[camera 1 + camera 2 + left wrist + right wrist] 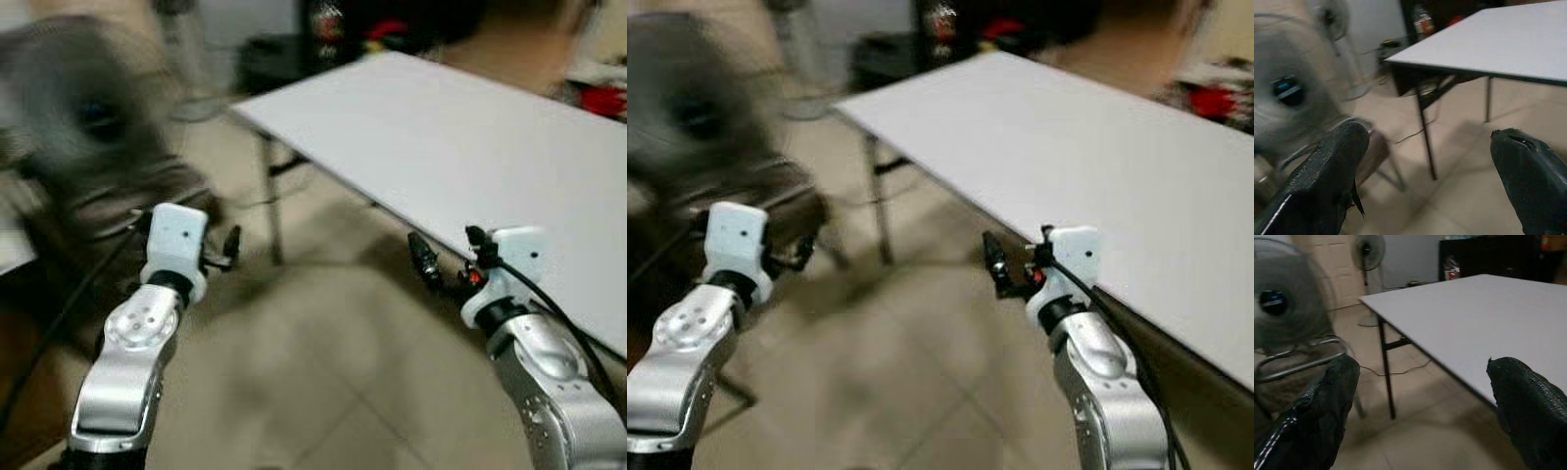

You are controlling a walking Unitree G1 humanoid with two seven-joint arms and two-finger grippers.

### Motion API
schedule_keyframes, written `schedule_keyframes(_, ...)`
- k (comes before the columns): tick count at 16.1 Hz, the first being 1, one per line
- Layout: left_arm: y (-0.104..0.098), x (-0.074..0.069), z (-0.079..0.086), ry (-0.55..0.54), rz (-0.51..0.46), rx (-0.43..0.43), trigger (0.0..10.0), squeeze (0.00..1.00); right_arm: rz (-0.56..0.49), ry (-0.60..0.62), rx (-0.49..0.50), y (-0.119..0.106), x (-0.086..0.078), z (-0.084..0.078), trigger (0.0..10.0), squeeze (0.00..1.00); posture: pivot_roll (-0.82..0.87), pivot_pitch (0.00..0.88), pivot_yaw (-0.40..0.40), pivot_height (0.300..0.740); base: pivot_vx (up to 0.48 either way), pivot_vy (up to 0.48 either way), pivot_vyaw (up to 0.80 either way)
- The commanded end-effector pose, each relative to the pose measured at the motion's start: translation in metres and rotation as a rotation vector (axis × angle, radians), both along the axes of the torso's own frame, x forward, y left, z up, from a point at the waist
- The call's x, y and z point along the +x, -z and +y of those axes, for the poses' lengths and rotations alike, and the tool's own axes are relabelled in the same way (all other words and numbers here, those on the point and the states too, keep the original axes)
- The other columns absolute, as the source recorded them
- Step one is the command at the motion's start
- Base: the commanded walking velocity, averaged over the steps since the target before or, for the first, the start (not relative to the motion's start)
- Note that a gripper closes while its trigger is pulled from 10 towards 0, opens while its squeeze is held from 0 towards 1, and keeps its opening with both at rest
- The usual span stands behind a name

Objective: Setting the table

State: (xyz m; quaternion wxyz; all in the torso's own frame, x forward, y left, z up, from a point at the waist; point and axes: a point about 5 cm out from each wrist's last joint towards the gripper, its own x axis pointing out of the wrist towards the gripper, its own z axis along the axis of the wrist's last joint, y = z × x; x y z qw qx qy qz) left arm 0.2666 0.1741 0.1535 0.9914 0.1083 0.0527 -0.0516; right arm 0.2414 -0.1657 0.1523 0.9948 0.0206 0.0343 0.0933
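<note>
Both our grippers are spread wide with nothing in them: right gripper (1420, 411) hangs just off the near edge of the white table (470, 147), left gripper (1425, 181) is out over bare tile floor (323, 372). Table's long edge runs diagonally past our right arm. Blurry fan (1283, 298) and a chair (1298, 362) sit off to our left.

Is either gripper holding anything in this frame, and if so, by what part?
Nothing is held. The left gripper and right gripper both have their fingers spread apart with floor, the white table, the chair and the fan beyond them.
</note>
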Motion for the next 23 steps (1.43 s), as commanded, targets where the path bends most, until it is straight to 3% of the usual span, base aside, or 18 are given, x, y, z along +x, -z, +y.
schedule_keyframes(1, 0.002, 0.001, -0.005, 0.016, 0.007, 0.000, 10.0, 0.00, 0.003, 0.026, -0.010, 0.001, -0.001, -0.006, 10.0, 0.00, 0.00, 0.000, 0.077, 0.740, 0.000, 0.382, 0.54)
schedule_keyframes(7, -0.002, 0.005, -0.006, 0.016, -0.024, 0.006, 10.0, 0.00, -0.007, 0.028, -0.005, 0.000, 0.000, -0.005, 10.0, 0.00, 0.00, 0.000, 0.082, 0.740, 0.000, 0.317, 0.55)
schedule_keyframes(9, -0.009, 0.011, -0.001, -0.049, -0.058, 0.002, 10.0, 0.00, -0.010, 0.023, -0.005, 0.000, 0.001, -0.004, 10.0, 0.00, 0.00, 0.000, 0.081, 0.740, 0.000, -0.480, 0.55)
schedule_keyframes(16, -0.008, 0.011, -0.002, -0.029, -0.054, 0.016, 10.0, 0.00, -0.014, 0.019, -0.003, 0.000, 0.003, -0.003, 10.0, 0.00, 0.00, 0.000, 0.088, 0.740, 0.000, -0.480, 0.55)
schedule_keyframes(19, -0.004, 0.011, -0.008, 0.009, -0.018, 0.012, 10.0, 0.00, -0.001, 0.020, 0.007, -0.001, 0.003, -0.003, 10.0, 0.00, -0.01, 0.000, 0.092, 0.740, 0.000, 0.000, 0.16)
schedule_keyframes(21, -0.003, 0.011, -0.012, 0.015, -0.006, 0.019, 10.0, 0.00, -0.004, 0.025, 0.085, -0.005, 0.004, -0.004, 10.0, 0.00, -0.01, 0.000, 0.093, 0.740, 0.000, 0.000, 0.00)
schedule_keyframes(23, -0.009, 0.014, -0.014, 0.024, -0.053, 0.015, 10.0, 0.00, -0.017, -0.001, 0.014, -0.005, 0.005, -0.003, 10.0, 0.00, -0.01, 0.000, 0.088, 0.740, 0.000, 0.000, 0.00)
